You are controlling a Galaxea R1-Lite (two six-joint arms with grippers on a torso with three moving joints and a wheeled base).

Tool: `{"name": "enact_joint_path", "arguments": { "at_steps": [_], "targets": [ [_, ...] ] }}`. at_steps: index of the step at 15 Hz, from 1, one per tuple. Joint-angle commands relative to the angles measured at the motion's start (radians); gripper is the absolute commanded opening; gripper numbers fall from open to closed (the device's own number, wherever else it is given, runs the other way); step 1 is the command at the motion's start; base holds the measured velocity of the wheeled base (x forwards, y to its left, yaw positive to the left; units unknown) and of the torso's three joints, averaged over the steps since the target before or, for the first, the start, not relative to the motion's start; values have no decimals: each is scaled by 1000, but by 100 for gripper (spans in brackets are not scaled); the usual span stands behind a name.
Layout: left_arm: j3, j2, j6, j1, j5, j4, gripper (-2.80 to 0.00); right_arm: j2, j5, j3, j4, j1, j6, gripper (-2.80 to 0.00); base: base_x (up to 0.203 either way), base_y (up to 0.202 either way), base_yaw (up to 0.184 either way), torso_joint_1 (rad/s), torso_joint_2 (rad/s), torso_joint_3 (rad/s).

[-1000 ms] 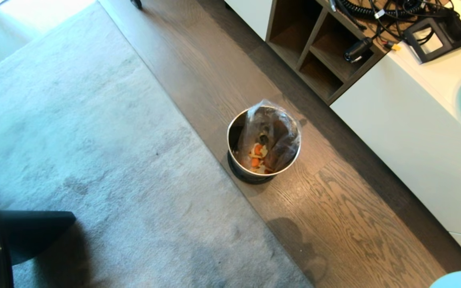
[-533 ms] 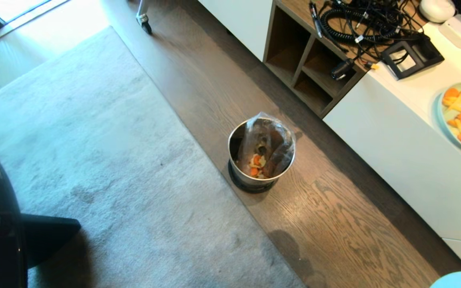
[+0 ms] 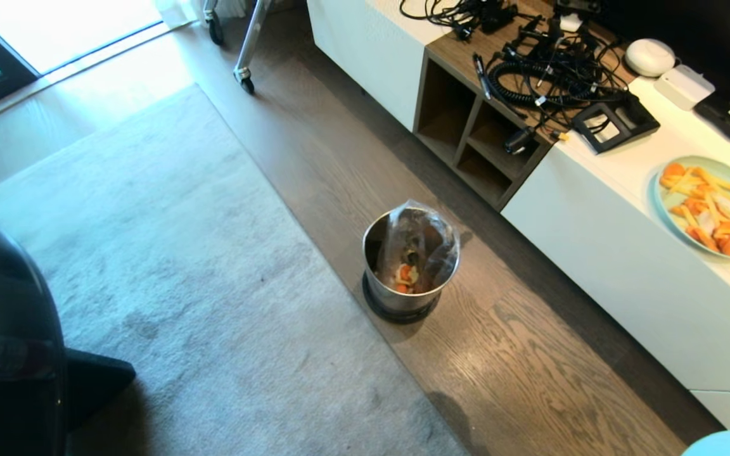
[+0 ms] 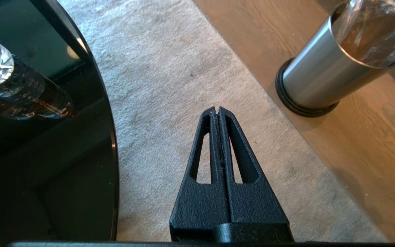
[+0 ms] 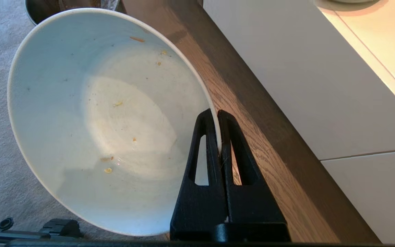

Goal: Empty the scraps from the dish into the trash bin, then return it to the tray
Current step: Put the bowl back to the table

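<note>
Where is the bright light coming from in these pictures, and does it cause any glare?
Head view: daylight pours in at the upper left, washing out the floor there. Left wrist view: the trash bin shines and its plastic bag glints. Right wrist view: a sunlit patch lies inside the dish.

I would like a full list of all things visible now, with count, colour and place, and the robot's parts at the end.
trash bin: 1, shiny metal, on wood floor beside rug
scraps: several, orange and pale, inside bin
dish: 1, white, almost empty, tilted
plate: 1, pale blue, on white cabinet, holding orange strips
cables: tangle, black, on cabinet top
rug: 1, grey, on floor
table: 1, glossy black, at left
left gripper: shut, empty, above rug
right gripper: shut on dish rim
</note>
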Motion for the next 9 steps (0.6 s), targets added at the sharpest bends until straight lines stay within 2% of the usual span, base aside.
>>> {"name": "enact_joint_path", "arguments": {
  "at_steps": [1,9],
  "targets": [
    [0,0,0,0,0,-1,-280,2,0,0,-1,0,-1,-280,0,0,0,0,2,205],
    [0,0,-2,0,0,-1,-280,2,0,0,0,0,-1,-280,0,0,0,5,2,201]
  ]
}}
